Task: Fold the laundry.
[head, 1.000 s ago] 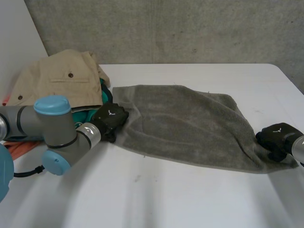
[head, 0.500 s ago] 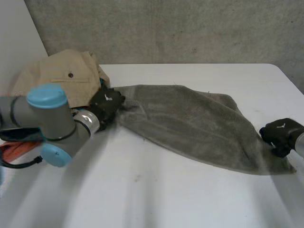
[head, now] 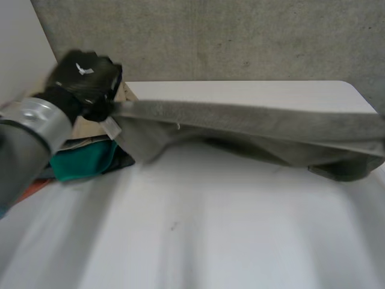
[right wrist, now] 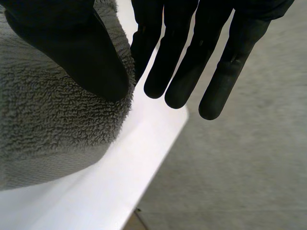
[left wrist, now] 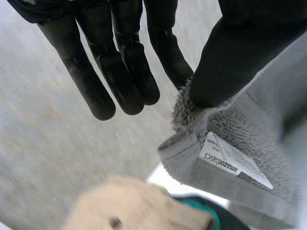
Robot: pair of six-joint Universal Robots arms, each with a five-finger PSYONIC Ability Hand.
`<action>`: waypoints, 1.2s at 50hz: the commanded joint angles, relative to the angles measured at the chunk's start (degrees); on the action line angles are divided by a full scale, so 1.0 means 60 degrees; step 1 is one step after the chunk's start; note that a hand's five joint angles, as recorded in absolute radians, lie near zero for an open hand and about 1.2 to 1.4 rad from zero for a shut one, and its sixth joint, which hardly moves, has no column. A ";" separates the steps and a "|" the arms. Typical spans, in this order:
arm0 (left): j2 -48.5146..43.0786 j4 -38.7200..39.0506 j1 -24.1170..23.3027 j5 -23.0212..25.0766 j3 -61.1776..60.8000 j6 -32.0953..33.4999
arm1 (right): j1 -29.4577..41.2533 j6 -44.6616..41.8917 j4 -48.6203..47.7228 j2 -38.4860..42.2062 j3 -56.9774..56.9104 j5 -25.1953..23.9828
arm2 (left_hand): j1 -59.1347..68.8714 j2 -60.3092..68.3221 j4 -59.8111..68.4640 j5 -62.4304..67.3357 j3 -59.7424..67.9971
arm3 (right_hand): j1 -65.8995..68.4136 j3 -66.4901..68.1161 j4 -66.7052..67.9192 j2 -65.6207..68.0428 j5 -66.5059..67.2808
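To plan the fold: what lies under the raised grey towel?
Bare white table shows under the grey towel. Its sagging part hides the table farther back.

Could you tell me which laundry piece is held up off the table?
The grey towel, pinched by the left hand and right hand; the beige garment and teal garment lie piled.
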 commanded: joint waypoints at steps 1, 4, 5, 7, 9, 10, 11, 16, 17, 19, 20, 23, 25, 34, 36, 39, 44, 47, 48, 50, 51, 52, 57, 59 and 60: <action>-0.3726 0.0151 -0.0109 -0.0496 0.2522 0.0490 | 0.1290 0.0059 -0.1348 0.2614 -0.1249 0.1761 | 0.2344 0.1893 0.1897 0.2492 0.1945 | 0.2734 0.1936 0.1890 0.2081 0.2136; -0.4973 0.0663 -0.0153 -0.0555 0.4397 0.0828 | 0.1613 0.0045 -0.2243 0.3262 -0.2159 0.2438 | 0.2344 0.1893 0.1897 0.2492 0.1945 | 0.2734 0.1936 0.1890 0.2081 0.2136; -0.5266 0.0940 -0.0182 -0.0555 0.4895 0.0872 | 0.1817 0.0088 -0.2986 0.3569 -0.2742 0.2716 | 0.2344 0.1893 0.1897 0.2492 0.1945 | 0.2734 0.1936 0.1890 0.2081 0.2136; -0.5634 0.1920 -0.0299 -0.0584 0.6038 0.0873 | 0.1980 0.0147 -0.3912 0.3776 -0.3215 0.2836 | 0.2344 0.1893 0.1897 0.2492 0.1945 | 0.2734 0.1936 0.1890 0.2081 0.2136; -0.5664 0.2725 -0.0344 -0.0569 0.6494 0.0872 | 0.2126 0.0496 -0.5604 0.3850 -0.3698 0.2836 | 0.2344 0.1893 0.1897 0.2492 0.1945 | 0.2734 0.1936 0.1890 0.2081 0.2136; -0.5650 0.3818 -0.0402 -0.0584 0.6815 0.0872 | 0.2156 0.0702 -0.6210 0.3850 -0.3787 0.2836 | 0.2344 0.1893 0.1897 0.2492 0.1945 | 0.2734 0.1936 0.1890 0.2081 0.2136; -0.5620 0.4452 -0.0417 -0.0613 0.6891 0.0858 | 0.2156 0.0936 -0.6840 0.3836 -0.3817 0.2851 | 0.2344 0.1893 0.1897 0.2492 0.1945 | 0.2734 0.1936 0.1890 0.2081 0.2136; -0.5284 0.6304 -0.0520 -0.0876 0.7009 0.0712 | 0.2171 0.1977 -0.9029 0.3704 -0.3964 0.2822 | 0.2344 0.1893 0.1897 0.2492 0.1945 | 0.2734 0.1936 0.1890 0.2081 0.2136; -0.5211 0.6203 -0.0520 -0.1007 0.6951 0.0697 | 0.2171 0.1993 -0.8971 0.3704 -0.4007 0.2792 | 0.2344 0.1893 0.1897 0.2492 0.1945 | 0.2734 0.1936 0.1890 0.2081 0.2136; -0.5166 0.5969 -0.0563 -0.1096 0.6805 0.0697 | 0.2171 0.2008 -0.8723 0.3719 -0.4095 0.2705 | 0.2344 0.1893 0.1897 0.2492 0.1945 | 0.2734 0.1936 0.1890 0.2081 0.2136; -0.5166 0.5663 -0.0578 -0.1126 0.6615 0.0682 | 0.2157 0.2008 -0.8286 0.3748 -0.4110 0.2574 | 0.2344 0.1893 0.1897 0.2492 0.1945 | 0.2734 0.1936 0.1890 0.2081 0.2136; -0.5093 0.4958 -0.0637 -0.1111 0.5737 0.0682 | 0.2127 0.2022 -0.7318 0.3792 -0.4110 0.2266 | 0.2344 0.1893 0.1897 0.2492 0.1945 | 0.2734 0.1936 0.1890 0.2081 0.2136; -0.4976 0.4593 -0.0622 -0.1097 0.4934 0.0668 | 0.2069 0.2022 -0.6293 0.3908 -0.4052 0.1958 | 0.2344 0.1893 0.1897 0.2492 0.1945 | 0.2734 0.1936 0.1890 0.2081 0.2136; -0.4961 0.4371 -0.0754 -0.0555 0.1986 0.0126 | 0.2025 0.2022 -0.3276 0.5882 -0.3788 0.1196 | 0.2344 0.1893 0.1897 0.2492 0.1945 | 0.2734 0.1936 0.1890 0.2081 0.2136; -0.5092 0.4342 -0.0827 -0.0511 0.1619 0.0125 | 0.2010 0.2022 -0.2980 0.6295 -0.3788 0.1122 | 0.2344 0.1893 0.1897 0.2492 0.1945 | 0.2734 0.1936 0.1890 0.2081 0.2136; -0.5224 0.4254 -0.0900 -0.0540 0.1356 0.0082 | 0.1908 0.2081 -0.2613 0.6706 -0.3788 0.1078 | 0.2344 0.1893 0.1897 0.2492 0.1945 | 0.0989 0.0191 0.0145 0.0336 0.0391; -0.4933 0.3976 -0.0842 -0.0525 0.1004 0.0038 | 0.1279 0.2914 -0.2452 0.6576 -0.3744 0.1064 | 0.2344 0.1893 0.1897 0.2492 0.1945 | -0.5046 -0.5844 -0.5890 -0.5700 -0.5644; -0.4378 0.3756 -0.0798 -0.0511 0.0814 -0.0021 | 0.0927 0.3530 -0.2320 0.6035 -0.3482 0.0786 | 0.2344 0.1893 0.1897 0.2492 0.1945 | -0.7705 -0.8503 -0.8549 -0.8358 -0.8302; -0.4274 0.3697 -0.0798 -0.0511 0.0769 -0.0050 | 0.0824 0.3604 -0.2262 0.5845 -0.3350 0.0655 | 0.2344 0.1893 0.1897 0.2492 0.1945 | -0.8074 -0.8872 -0.8918 -0.8727 -0.8671; -0.3967 0.3624 -0.0798 -0.0481 0.0565 -0.0167 | 0.0532 0.3634 -0.2028 0.5217 -0.2709 -0.0001 | 0.2344 0.1893 0.1897 0.2492 0.1945 | -0.7938 -0.8736 -0.8782 -0.8591 -0.8536; -0.3892 0.3624 -0.0812 -0.0481 0.0506 -0.0226 | 0.0429 0.3619 -0.1969 0.5010 -0.2516 -0.0194 | 0.2344 0.1893 0.1897 0.2492 0.1945 | -0.7882 -0.8680 -0.8726 -0.8535 -0.8479; -0.3863 0.3624 -0.0813 -0.0481 0.0462 -0.0270 | 0.0341 0.3575 -0.1925 0.4790 -0.2267 -0.0399 | 0.2344 0.1893 0.1897 0.2492 0.1945 | -0.7770 -0.8568 -0.8614 -0.8423 -0.8368; -0.3555 0.3609 -0.0827 -0.0437 0.0212 -0.0490 | -0.0026 0.2640 -0.1924 0.3763 -0.0451 -0.1747 | 0.2344 0.1893 0.1897 0.2492 0.1945 | -0.6340 -0.7138 -0.7184 -0.6993 -0.6938; -0.3540 0.3624 -0.0813 -0.0437 0.0168 -0.0548 | -0.0128 0.2244 -0.1910 0.3675 -0.0040 -0.2055 | 0.2344 0.1893 0.1897 0.2492 0.1945 | -0.6255 -0.7053 -0.7099 -0.6908 -0.6853; -0.3540 0.3624 -0.0813 -0.0437 0.0168 -0.0548 | -0.0201 0.1967 -0.1924 0.3631 0.0310 -0.2245 | 0.2344 0.1893 0.1897 0.2492 0.1945 | -0.6255 -0.7053 -0.7099 -0.6908 -0.6853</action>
